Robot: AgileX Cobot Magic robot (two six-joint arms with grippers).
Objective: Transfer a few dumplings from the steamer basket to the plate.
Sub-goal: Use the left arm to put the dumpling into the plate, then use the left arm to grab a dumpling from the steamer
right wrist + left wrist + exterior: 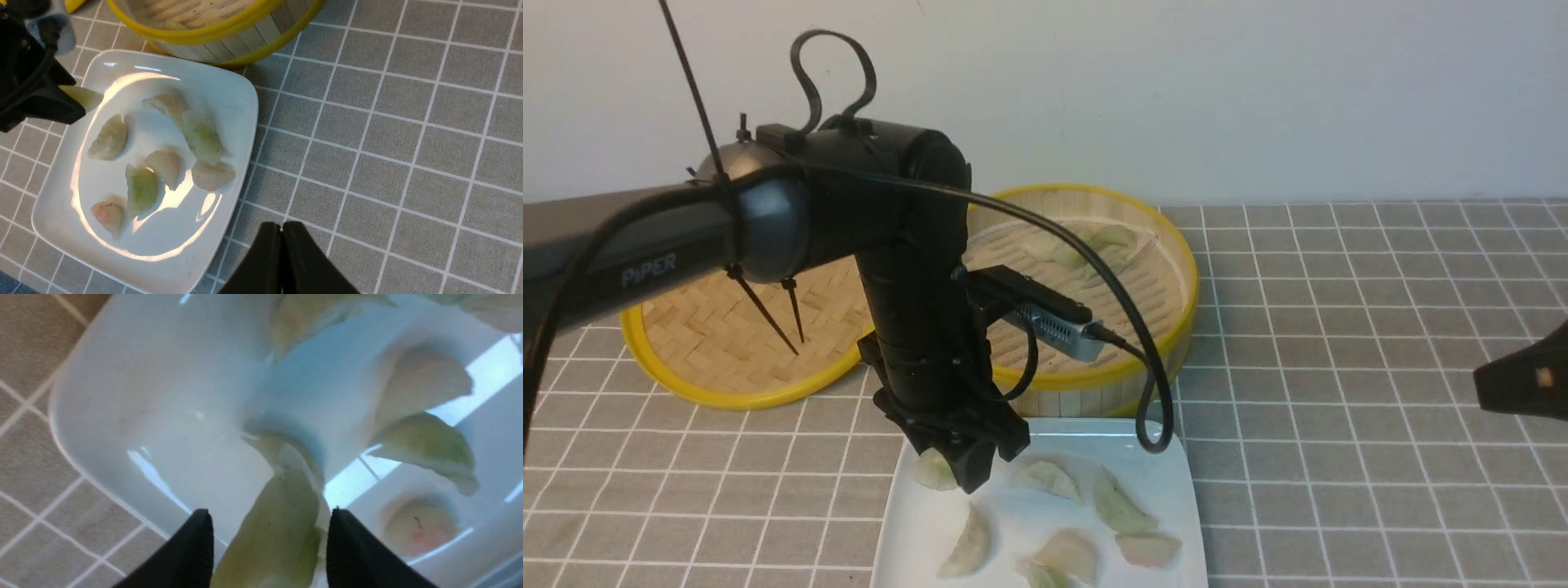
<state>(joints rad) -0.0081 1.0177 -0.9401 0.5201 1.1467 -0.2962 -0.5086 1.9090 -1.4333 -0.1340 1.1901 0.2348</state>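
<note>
Dumplings point(165, 165) are sitting in two containers on the grey checked worktop point(1339, 327). Seven are lying loose and mostly apart on the white plate point(184, 228), some greenish and some pinkish. An eighth, a green dumpling point(282, 539), is hanging over the plate's far left corner, where the left gripper point(269, 512) is grasping it between its jaws. One steamer basket point(1184, 269) is standing just behind the plate. A few more pale dumplings are lying on its liner toward the far side, but the left arm is covering part of the inside, so I cannot tell how many. One flat woven lid point(711, 327) is lying beside the basket on its left. The right gripper point(282, 232) is hovering over bare worktop to the right of the plate, with its jaws clenched together on nothing.
</note>
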